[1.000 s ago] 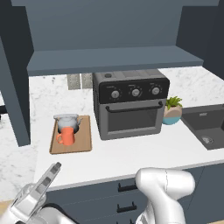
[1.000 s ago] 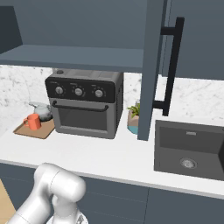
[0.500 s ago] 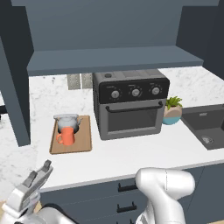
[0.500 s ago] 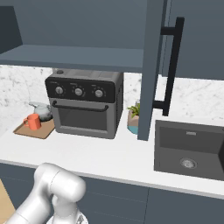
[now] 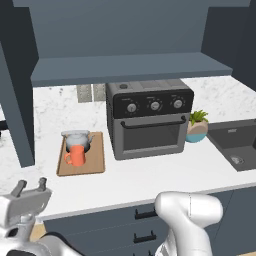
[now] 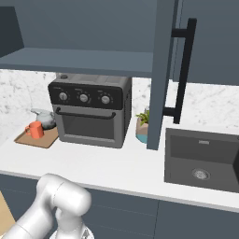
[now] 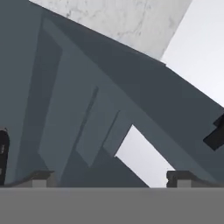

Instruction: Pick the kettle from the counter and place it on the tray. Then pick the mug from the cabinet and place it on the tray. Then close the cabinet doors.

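Since a second ago the pincer (image 5: 30,187) has swung leftward in the left base view, now at the bottom left corner in front of the worktop (image 5: 150,175), its two dark tips spread wide and released, grasping nothing. On the white worktop lies the flat wooden tray (image 5: 81,154), carrying the squat silvery kettle (image 5: 76,138) and, touching its front, the plain orange mug (image 5: 76,155). Beside the tray stands a boxy black oven (image 5: 149,120) with three round knobs; any lettering is too small to read. A small potted plant (image 5: 197,126) sits between oven and dark sink (image 5: 235,145).

From the right base view, tray (image 6: 35,139), kettle (image 6: 44,117) and mug (image 6: 35,130) sit left of the oven (image 6: 91,110). A matte blue-grey cabinet door (image 6: 161,70) stands open, with a long black bar handle (image 6: 183,65).

Hand view: fingertips (image 7: 40,178) apart, facing dark flat cabinet panels (image 7: 87,109).
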Robot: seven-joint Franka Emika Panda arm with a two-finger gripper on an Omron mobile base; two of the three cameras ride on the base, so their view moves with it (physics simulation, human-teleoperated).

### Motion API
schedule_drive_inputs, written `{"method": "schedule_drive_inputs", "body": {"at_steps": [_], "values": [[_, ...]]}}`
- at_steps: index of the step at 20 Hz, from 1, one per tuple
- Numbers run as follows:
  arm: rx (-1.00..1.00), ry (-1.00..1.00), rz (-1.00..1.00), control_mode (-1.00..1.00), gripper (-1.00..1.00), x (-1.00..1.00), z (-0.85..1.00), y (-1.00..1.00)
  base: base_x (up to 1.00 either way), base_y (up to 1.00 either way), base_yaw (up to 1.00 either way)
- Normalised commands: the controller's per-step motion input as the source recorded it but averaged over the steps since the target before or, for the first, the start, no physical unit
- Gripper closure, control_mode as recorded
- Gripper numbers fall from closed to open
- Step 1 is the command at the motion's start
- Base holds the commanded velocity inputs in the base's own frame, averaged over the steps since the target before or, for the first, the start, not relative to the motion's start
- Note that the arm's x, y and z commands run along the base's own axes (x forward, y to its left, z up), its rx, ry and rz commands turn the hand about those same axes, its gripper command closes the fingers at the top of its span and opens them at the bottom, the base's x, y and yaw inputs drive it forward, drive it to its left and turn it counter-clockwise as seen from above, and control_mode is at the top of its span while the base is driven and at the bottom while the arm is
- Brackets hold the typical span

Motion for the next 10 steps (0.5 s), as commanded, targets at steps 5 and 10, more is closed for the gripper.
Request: {"method": "schedule_drive_inputs", "body": {"at_steps": [5, 10], "values": [[-0.12, 0.29, 0.00, -1.00, -1.00, 0.20, 0.26, 0.30, 0.00, 0.00, 0.00], [-0.14, 0.25, 0.00, -1.00, -1.00, 0.27, 0.16, 0.29, 0.00, 0.00, 0.00]]}}
